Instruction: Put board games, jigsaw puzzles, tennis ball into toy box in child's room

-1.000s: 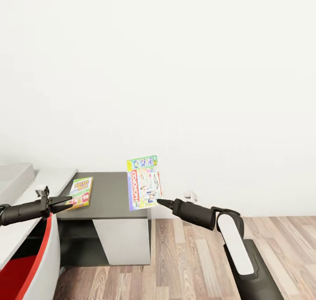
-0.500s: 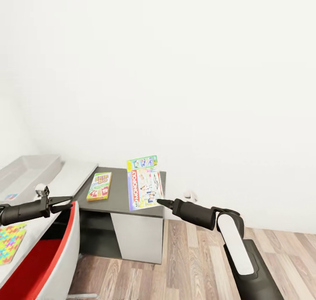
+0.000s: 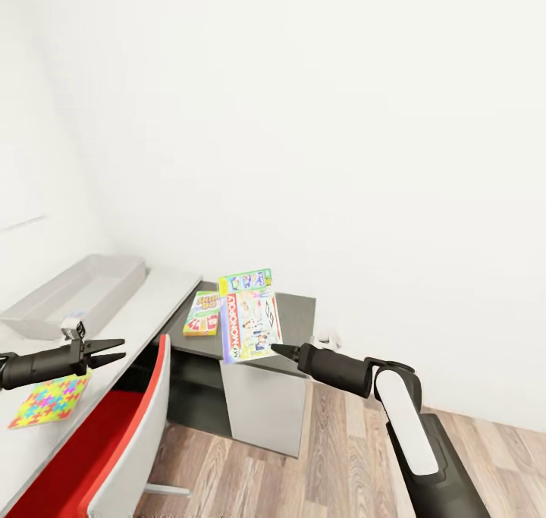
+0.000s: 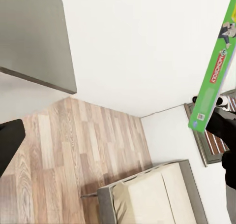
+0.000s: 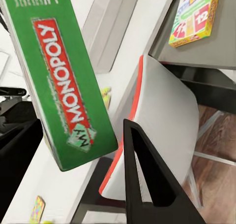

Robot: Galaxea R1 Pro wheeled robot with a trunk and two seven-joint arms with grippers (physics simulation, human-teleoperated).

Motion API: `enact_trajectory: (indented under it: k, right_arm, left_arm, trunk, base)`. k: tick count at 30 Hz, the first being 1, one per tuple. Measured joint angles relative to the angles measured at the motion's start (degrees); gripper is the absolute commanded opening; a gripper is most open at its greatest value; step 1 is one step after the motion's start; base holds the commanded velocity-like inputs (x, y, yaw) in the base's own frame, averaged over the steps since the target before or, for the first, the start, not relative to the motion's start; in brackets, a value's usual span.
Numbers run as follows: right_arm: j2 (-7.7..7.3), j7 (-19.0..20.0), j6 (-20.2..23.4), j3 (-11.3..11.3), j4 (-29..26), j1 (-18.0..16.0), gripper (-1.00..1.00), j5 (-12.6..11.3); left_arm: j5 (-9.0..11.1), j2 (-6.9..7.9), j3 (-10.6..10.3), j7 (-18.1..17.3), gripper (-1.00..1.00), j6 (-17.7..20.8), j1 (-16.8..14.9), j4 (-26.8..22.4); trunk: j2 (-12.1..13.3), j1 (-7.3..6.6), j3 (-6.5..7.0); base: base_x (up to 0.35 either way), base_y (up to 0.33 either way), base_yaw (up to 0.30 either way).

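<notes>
The right gripper (image 3: 274, 347) has its jaws clamped on the lower edge of a Monopoly box (image 3: 249, 317), which is tilted nearer to flat than upright, its long axis pointing away from the robot, printed face up. The left gripper (image 3: 114, 350) carries nothing, its jaws parted a little, hovering over the near table (image 3: 155, 290) edge just above a jigsaw puzzle (image 3: 51, 399) lying flat there. Farther out, a Skip-Bo box (image 3: 202, 312) lies flat on the dark side unit (image 3: 296, 313), just behind and left of the held box. The tray (image 3: 76, 294) sits on the pale table top at the far left, well apart from the right arm and across the red-and-white chair (image 3: 114, 442). I reckon the held box must travel leftward and be tipped flat to land inside; the left arm is nearer the tray, but the load is in the right.
</notes>
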Motion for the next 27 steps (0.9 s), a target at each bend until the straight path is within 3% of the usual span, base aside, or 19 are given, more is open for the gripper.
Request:
enact_trajectory:
  k: [10, 15, 27]
  right_arm:
    - [0.0, 0.07, 0.01, 0.0, 0.0, 0.01, -1.0, -0.06]
    - [0.0, 0.56, 0.04, 0.0, -0.01, 0.14, -1.0, -0.61]
    - [-0.07, 9.51, 0.11, -0.08, -0.02, 0.44, -1.0, -0.68]
  left_arm:
    - [-0.06, 0.0, 0.0, 0.0, 1.0, 0.0, 0.0, 0.0]
    - [-0.02, 0.0, 0.0, 0.0, 1.0, 0.0, 0.0, 0.0]
    - [-0.02, -0.01, 0.0, 0.0, 1.0, 0.0, -0.01, 0.01]
  trunk:
    - [0.0, 0.0, -0.21]
    - [-0.01, 0.0, -0.31]
    - [-0.01, 0.0, -0.61]
  base:
    - [0.0, 0.0, 0.275]
    - [0.0, 0.0, 0.111]
    - [0.0, 0.0, -0.042]
